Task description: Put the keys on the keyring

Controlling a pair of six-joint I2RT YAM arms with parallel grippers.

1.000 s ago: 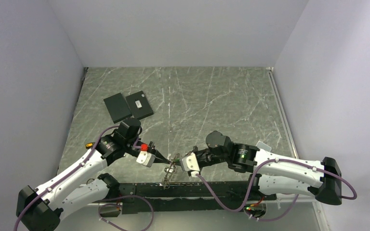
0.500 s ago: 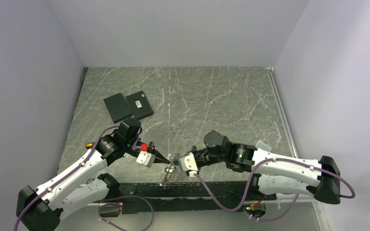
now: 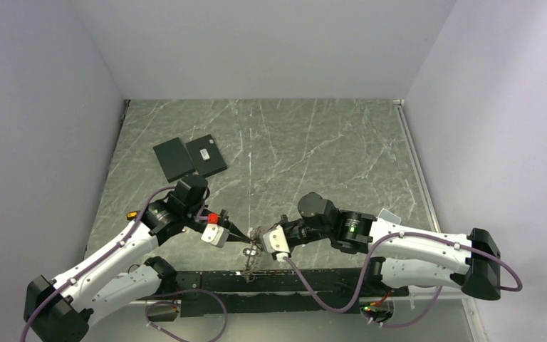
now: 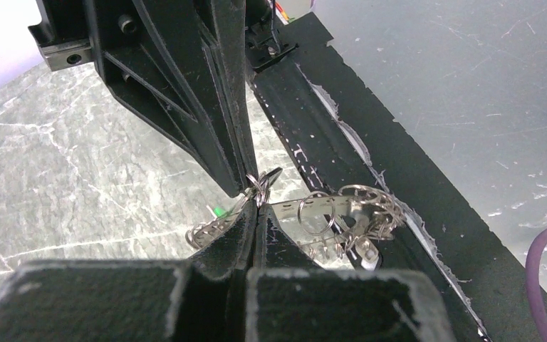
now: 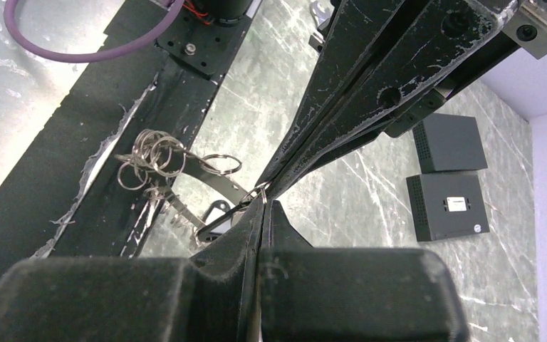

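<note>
Reaching in from the lower left, the left gripper (image 3: 244, 242) is clamped tight on the keyring (image 3: 254, 237), low in the centre of the top view, with its chain dangling toward the bottom edge. Just right of it, the right gripper (image 3: 262, 239) comes in from the lower right, clenched too, tip to tip against that ring. Whether it pinches anything, I can't tell.

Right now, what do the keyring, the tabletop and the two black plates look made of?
The keyring: bright metal, likely steel, going by its shiny rings with glints. The tabletop: grey-green stone look with white veins, semi-gloss; could be laminate. The plates: matte black, plastic or coated metal; can't tell which.
</note>
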